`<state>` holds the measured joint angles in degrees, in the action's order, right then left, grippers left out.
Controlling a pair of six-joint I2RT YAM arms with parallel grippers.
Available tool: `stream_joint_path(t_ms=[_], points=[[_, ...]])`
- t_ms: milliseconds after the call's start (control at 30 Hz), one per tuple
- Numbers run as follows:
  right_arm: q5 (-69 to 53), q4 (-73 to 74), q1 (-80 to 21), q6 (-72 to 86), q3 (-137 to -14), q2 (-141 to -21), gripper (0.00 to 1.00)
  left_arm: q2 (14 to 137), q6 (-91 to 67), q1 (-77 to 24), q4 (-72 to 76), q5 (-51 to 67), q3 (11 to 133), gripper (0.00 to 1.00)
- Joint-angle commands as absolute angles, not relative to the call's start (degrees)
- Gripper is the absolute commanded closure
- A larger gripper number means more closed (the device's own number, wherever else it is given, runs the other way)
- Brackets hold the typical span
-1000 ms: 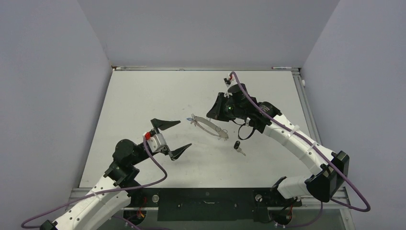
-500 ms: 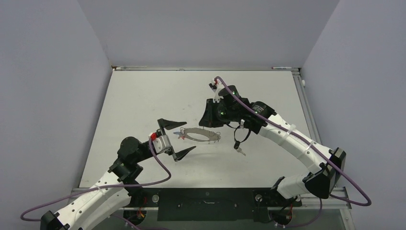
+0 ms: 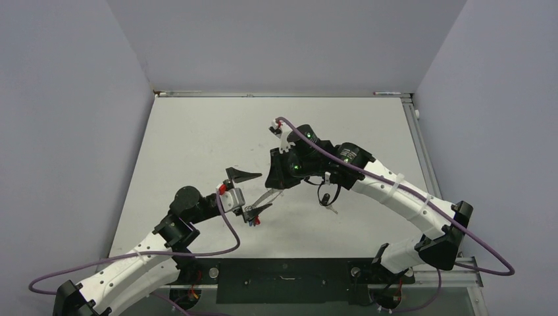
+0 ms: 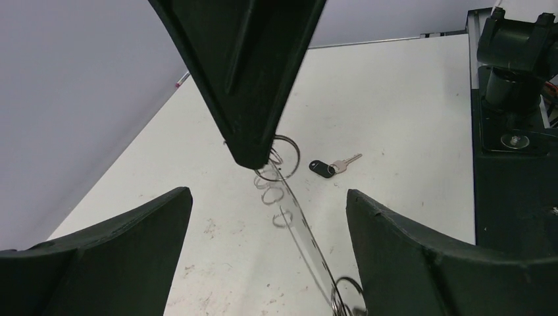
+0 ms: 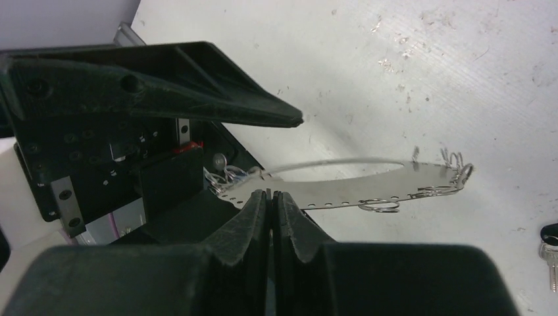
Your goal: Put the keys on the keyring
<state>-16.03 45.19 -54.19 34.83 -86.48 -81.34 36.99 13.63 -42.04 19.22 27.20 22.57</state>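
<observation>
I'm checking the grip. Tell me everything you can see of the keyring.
The keyring is a thin, flat, silvery metal loop, long and narrow, with a row of small holes along one strip. Small wire rings hang from that strip and cluster at both ends. It seems held clear of the table. The right fingers are shut on its edge near one end. The left fingers stand open on either side of that end, apart from it.

left gripper (image 3: 255, 192) plus right gripper (image 5: 271, 195): two | arms (image 3: 118, 280): two | keyring (image 5: 408, 181): one | black key (image 4: 322, 168): just one in plain sight | small wire loops (image 5: 378, 206) on keyring: four at least, maybe more
</observation>
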Motion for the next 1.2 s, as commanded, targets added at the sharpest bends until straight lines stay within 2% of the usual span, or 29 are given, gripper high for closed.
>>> stream_joint_path(t_ms=[0, 67, 233, 333, 433, 600, 900, 1167], points=[[-15.7, 46.0, -57.3, 33.0, -89.7, -81.8, 0.95, 36.9, 13.5, -42.6, 20.2, 27.3, 24.8, 0.18], [-15.4, 46.5, -58.0, 32.8, -90.1, -82.1, 0.95, 36.8, 13.4, -42.7, 20.4, 27.9, 24.7, 0.22], [-15.5, 46.9, -58.4, 32.6, -90.6, -82.6, 0.95, 36.7, 15.0, -43.2, 18.2, 29.8, 24.8, 0.45], [-15.5, 47.4, -58.4, 32.4, -91.6, -83.2, 0.95, 36.3, 16.2, -43.9, 16.8, 29.8, 24.7, 0.51], [-15.6, 48.0, -58.5, 32.3, -92.3, -83.7, 0.95, 35.8, 16.9, -44.2, 16.6, 29.9, 24.5, 0.63], [-15.6, 48.4, -58.6, 32.1, -92.8, -84.1, 0.95, 35.4, 16.8, -44.3, 17.1, 30.0, 24.3, 0.67], [-16.1, 47.9, -58.7, 31.6, -92.4, -84.6, 0.95, 35.0, 16.5, -44.2, 18.0, 30.1, 23.8, 1.0], [-16.5, 47.2, -58.7, 31.6, -92.2, -85.1, 0.95, 36.0, 12.3, -44.1, 16.3, 29.6, 25.7, 1.0]])
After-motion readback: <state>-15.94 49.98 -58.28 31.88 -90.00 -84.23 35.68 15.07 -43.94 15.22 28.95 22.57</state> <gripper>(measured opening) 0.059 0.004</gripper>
